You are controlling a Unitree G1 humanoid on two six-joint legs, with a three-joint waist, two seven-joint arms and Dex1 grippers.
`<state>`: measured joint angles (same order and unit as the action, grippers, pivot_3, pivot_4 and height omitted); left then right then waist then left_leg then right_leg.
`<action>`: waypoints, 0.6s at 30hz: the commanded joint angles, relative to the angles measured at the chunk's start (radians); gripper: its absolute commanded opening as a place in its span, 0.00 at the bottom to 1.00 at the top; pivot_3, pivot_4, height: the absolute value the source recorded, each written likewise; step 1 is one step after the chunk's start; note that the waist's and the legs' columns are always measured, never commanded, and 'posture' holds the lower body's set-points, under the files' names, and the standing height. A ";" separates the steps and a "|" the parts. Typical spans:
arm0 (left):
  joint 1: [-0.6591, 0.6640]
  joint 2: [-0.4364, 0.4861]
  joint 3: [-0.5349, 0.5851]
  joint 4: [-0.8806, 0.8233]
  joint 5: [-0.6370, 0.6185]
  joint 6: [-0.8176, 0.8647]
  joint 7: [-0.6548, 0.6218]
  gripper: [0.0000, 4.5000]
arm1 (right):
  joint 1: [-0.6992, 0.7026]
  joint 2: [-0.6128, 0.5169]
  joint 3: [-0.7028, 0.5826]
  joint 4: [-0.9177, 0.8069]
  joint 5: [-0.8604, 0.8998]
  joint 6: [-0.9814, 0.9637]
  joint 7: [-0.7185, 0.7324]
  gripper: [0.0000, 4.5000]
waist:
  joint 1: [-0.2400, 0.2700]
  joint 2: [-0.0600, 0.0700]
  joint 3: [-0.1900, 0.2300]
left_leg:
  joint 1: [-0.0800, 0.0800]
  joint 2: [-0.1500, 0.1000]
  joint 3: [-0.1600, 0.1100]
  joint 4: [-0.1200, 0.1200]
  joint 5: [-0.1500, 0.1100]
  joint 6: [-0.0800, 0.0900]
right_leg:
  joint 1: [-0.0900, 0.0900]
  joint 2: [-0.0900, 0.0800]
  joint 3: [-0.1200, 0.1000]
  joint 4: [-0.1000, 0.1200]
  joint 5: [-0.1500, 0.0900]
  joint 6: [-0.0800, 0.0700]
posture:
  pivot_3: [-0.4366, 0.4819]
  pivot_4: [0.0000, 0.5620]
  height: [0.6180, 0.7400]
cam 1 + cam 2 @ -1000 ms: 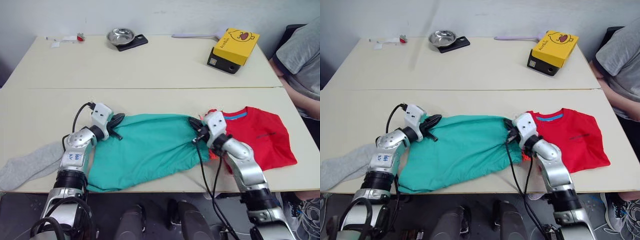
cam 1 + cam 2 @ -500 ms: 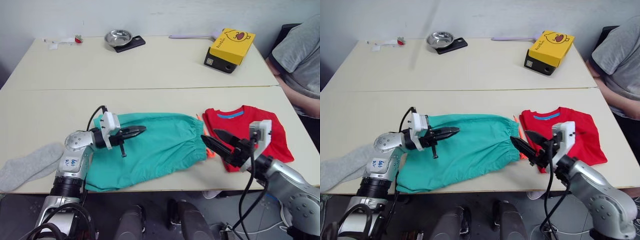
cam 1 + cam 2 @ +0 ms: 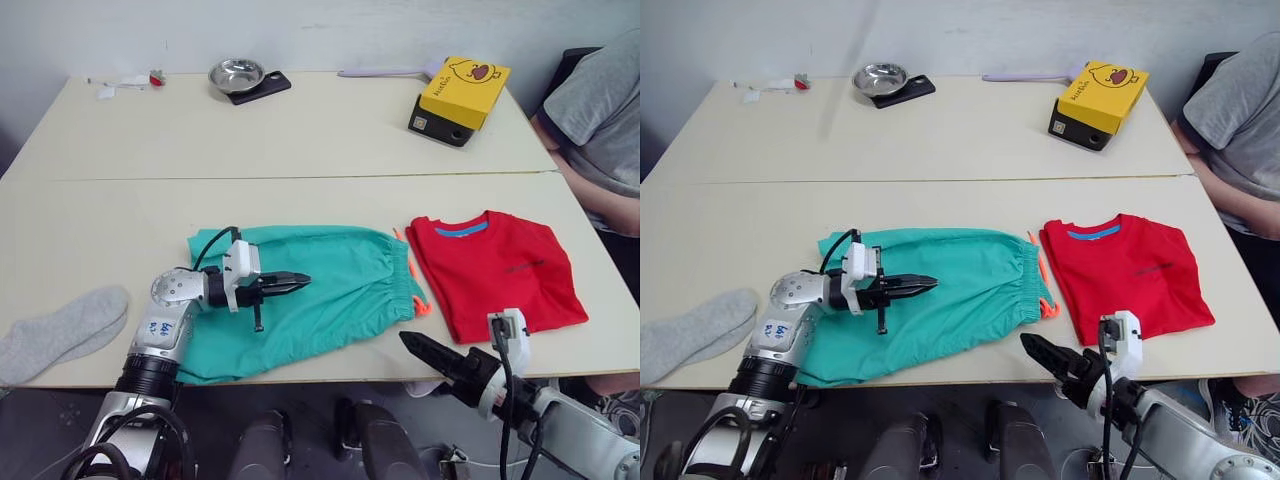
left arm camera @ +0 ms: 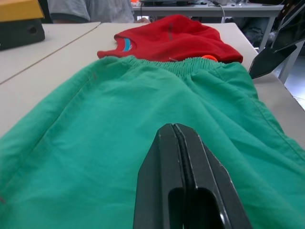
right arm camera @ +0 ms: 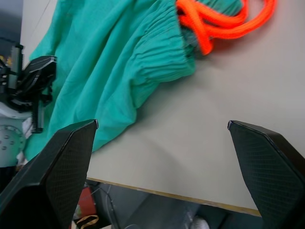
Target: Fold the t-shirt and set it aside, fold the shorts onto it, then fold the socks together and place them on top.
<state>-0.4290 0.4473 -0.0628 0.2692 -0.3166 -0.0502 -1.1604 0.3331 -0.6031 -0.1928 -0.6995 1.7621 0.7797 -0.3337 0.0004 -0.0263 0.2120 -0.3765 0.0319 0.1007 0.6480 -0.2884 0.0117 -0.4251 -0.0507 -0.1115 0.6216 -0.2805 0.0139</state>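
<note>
The teal-green shorts [image 3: 330,285] lie flat at the front of the table, waistband and orange drawstring [image 5: 224,21] to the right. My left gripper [image 3: 302,282] is shut and empty, hovering low over the shorts' middle and pointing right; its fingers [image 4: 183,191] press together. The red t-shirt [image 3: 497,268] lies flat just right of the shorts. My right gripper [image 5: 162,122] stands wide open with nothing in it, at the table's front edge below the waistband [image 5: 162,62]. The grey socks [image 3: 62,330] rest at the front left.
A yellow box [image 3: 463,92] sits at the back right, and a metal bowl [image 3: 237,73] on a dark pad at the back. Small items [image 3: 130,80] lie at the back left corner. A person's arm and grey sleeve [image 3: 598,115] are at the right edge.
My right gripper let go of the shorts' waistband, opened and drew back to the front edge. My left gripper swung right over the shorts, which now lie flatter.
</note>
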 commanded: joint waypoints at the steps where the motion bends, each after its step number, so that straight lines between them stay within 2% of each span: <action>1: -0.018 0.008 -0.006 0.037 0.027 -0.031 -0.005 0.00 | -0.107 0.061 0.085 0.068 -0.007 -0.055 -0.060 0.99 | -0.001 -0.001 0.000 | 0.000 0.000 0.001 0.000 0.000 0.000 | 0.000 0.001 0.001 0.000 0.000 0.000 | 0.48 0.27 1.00; 7: -0.011 0.001 -0.002 0.063 0.053 -0.040 0.024 0.00 | -0.266 0.155 0.178 0.182 -0.074 -0.079 -0.113 0.99 | -0.003 -0.003 -0.002 | -0.002 0.002 0.003 -0.001 -0.001 0.000 | -0.003 0.002 0.003 0.000 0.001 0.001 | 0.48 0.27 1.00; 11: -0.006 -0.002 -0.009 0.077 0.065 -0.049 0.026 0.00 | -0.334 0.199 0.194 0.262 -0.182 -0.087 -0.114 0.99 | -0.003 -0.004 -0.003 | 0.000 0.002 0.005 -0.001 -0.002 0.000 | -0.003 0.002 0.005 0.001 0.001 0.000 | 0.48 0.27 1.00; 14: -0.004 -0.002 -0.015 0.087 0.070 -0.054 0.019 0.00 | -0.358 0.221 0.191 0.303 -0.276 -0.095 -0.097 0.84 | -0.001 -0.005 -0.004 | 0.001 0.002 0.005 0.000 -0.001 0.000 | -0.002 0.002 0.005 0.002 0.001 0.000 | 0.48 0.27 1.00; 16: 0.002 -0.004 -0.014 0.090 0.071 -0.056 0.023 0.00 | -0.367 0.237 0.185 0.326 -0.347 -0.106 -0.081 0.70 | -0.001 -0.006 -0.004 | 0.001 0.002 0.005 0.000 -0.001 0.000 | -0.002 0.001 0.006 0.002 0.001 0.000 | 0.48 0.27 1.00; 18: 0.006 -0.004 -0.013 0.090 0.071 -0.056 0.026 0.00 | -0.376 0.252 0.178 0.340 -0.418 -0.121 -0.056 0.51 | -0.001 -0.006 -0.005 | 0.001 0.002 0.006 0.001 -0.001 0.001 | -0.002 0.001 0.006 0.002 0.002 0.000 | 0.48 0.27 1.00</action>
<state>-0.4297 0.4455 -0.0786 0.3659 -0.2470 -0.0905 -1.1363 -0.0504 -0.3533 0.0033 -0.4125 1.4376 0.6916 -0.3901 -0.0007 -0.0326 0.2068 -0.3754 0.0341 0.1063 0.6486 -0.2891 0.0126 -0.4267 -0.0497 -0.1054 0.6232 -0.2788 0.0144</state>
